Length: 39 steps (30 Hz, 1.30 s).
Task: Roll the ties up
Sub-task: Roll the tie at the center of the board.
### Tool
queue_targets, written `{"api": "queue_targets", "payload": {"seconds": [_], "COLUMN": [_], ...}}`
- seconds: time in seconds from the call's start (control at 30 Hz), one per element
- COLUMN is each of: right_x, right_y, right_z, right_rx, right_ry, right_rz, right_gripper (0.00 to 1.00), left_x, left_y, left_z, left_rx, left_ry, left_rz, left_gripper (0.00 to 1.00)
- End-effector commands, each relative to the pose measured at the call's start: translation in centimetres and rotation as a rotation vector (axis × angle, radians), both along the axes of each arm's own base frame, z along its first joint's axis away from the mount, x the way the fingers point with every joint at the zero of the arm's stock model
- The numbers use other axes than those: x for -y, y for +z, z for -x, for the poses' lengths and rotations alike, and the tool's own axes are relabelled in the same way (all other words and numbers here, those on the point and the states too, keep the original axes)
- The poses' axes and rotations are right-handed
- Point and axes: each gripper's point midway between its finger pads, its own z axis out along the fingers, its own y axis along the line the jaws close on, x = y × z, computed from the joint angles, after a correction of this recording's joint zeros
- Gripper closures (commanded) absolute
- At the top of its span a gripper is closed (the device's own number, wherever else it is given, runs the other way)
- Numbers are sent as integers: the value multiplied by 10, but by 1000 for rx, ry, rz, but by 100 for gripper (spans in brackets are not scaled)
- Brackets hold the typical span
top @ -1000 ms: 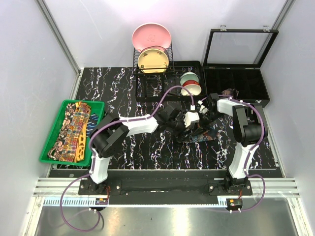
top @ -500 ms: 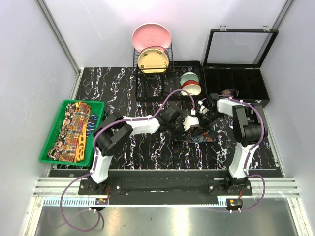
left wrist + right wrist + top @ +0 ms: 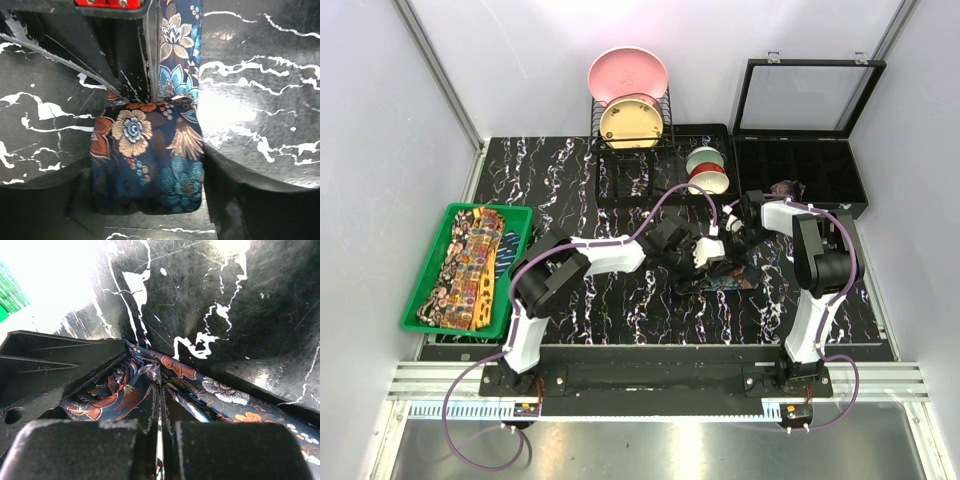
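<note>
Both arms meet just right of the middle of the table [image 3: 610,300], over a dark blue tie [image 3: 150,165] with orange and teal flowers that lies on the black marbled top. The right claw [image 3: 160,412] is closed tight. Its two fingers press together with a bunched fold of the tie pinched at the tips, and the cloth gathers into creases there and trails off along the table.

The left claw [image 3: 149,200] comes in from the opposite side and stands wide, with one finger on either side of the tie's flat end. That end lies smooth and unbunched between the fingers, its edges right up against them. I cannot tell whether they actually touch it. Seen from the left wrist, the right claw's tips hold the tie down just beyond that flat end, and a strip of tie runs on past beside them. From above, the two claws sit almost against each other.

At the far left a green tray [image 3: 417,290] holds more ties [image 3: 470,265], in floral, orange, yellow and blue striped patterns, laid lengthwise. At the back right stands a black box [image 3: 800,206] with its lid up, and a small brownish coil [image 3: 785,187] sits in a compartment toward its near left. Behind the arms, a rack [image 3: 632,140] carries a pink and a yellow plate, with two bowls [image 3: 708,170] just beside it.
</note>
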Motion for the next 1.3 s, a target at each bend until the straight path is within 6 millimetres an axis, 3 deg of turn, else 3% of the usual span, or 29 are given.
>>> {"api": "queue_targets", "payload": {"seconds": [0.0, 0.13, 0.23, 0.27, 0.37, 0.47, 0.6, 0.7, 0.77, 1.03, 1.23, 1.27], "right_x": [8, 8, 8, 8, 9, 9, 8, 7, 7, 8, 7, 7], "right_y": [-13, -14, -15, -16, -19, -18, -16, -16, -17, -18, -18, -18], "right_z": [-4, -4, -4, -3, -1, 0, -2, -2, -2, -1, -2, -3], "right_rx": [20, 19, 16, 13, 5, 6, 15, 13, 12, 10, 11, 12], "right_ry": [-4, -8, -9, -8, -9, -10, -12, -14, -15, -19, -18, -19], "right_rz": [55, 56, 57, 57, 58, 58, 55, 51, 51, 49, 48, 49], "right_gripper": [100, 100, 100, 100, 100, 100, 100, 100, 100, 100, 100, 100], "left_x": [16, 20, 20, 19, 12, 8, 9, 17, 21, 31, 28, 27], "left_y": [28, 19, 12, 10, 4, 8, 22, 31, 33, 20, 13, 13], "left_z": [6, 7, 7, 7, 9, 7, 5, 4, 3, -4, -1, 1], "left_rx": [0, -24, -27, -24, -14, 13, 28, 22, 6, 18, 19, 13], "left_ry": [-23, -23, -32, -36, -46, -37, -11, -2, 8, 19, 2, -5], "left_rz": [78, 66, 51, 48, 19, 21, 54, 85, 91, 71, 48, 48], "left_gripper": [28, 33, 53, 66, 72, 68, 28, 8, 4, 15, 33, 46]}}
